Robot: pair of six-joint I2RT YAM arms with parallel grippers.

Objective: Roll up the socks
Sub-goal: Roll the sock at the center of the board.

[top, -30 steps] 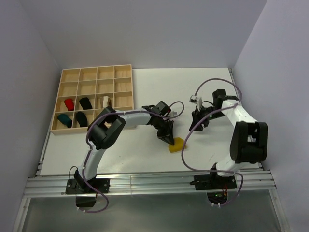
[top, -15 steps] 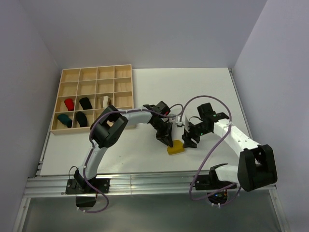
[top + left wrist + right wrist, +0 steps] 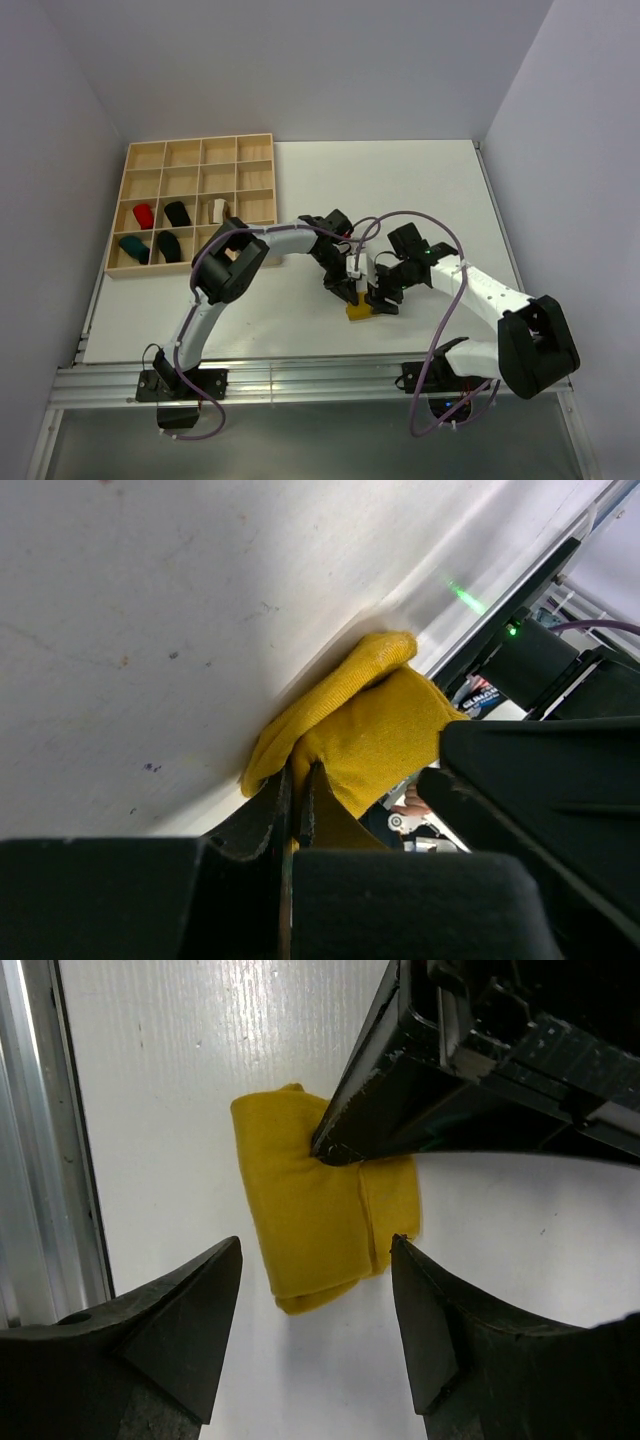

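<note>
Desk (image 3: pixel 420 180): white top, fills the middle of the overhead view. Metal rail (image 3: pixel 300 380) runs along its lower edge.

Wooden tray (image 3: pixel 220 152): upper left of the overhead view, a grid of compartments. Only this view shows it. In the third row from the top: red sock (image 3: pixel 143 215), black sock (image 3: pixel 177 212), whitish sock (image 3: pixel 218 209). In the bottom row: teal sock (image 3: pixel 133 249), second black sock (image 3: pixel 168 246). One sock per compartment.

Left arm (image 3: pixel 270 242) and right arm (image 3: pixel 480 290): both reach in and meet just below the centre of the frame.

Yellow sock (image 3: pixel 356 312): lies on the desk under both hands, near the rail. From overhead it is a small patch, half hidden. The right wrist view gives the shape: folded over on itself, with a seam line down its right part.

Left hand (image 3: pixel 297 800): fingers closed together, pinching a fold at the sock's edge. Its own wrist view shows cloth caught between the tips. The right wrist view shows the same tips coming in from the upper right onto the sock's top edge.

Right hand (image 3: pixel 315 1243): fingers spread apart, one each side of the sock at the bottom of its own view, gripping nothing. Cannot tell whether they touch the cloth. From overhead it sits just beside the left hand.
</note>
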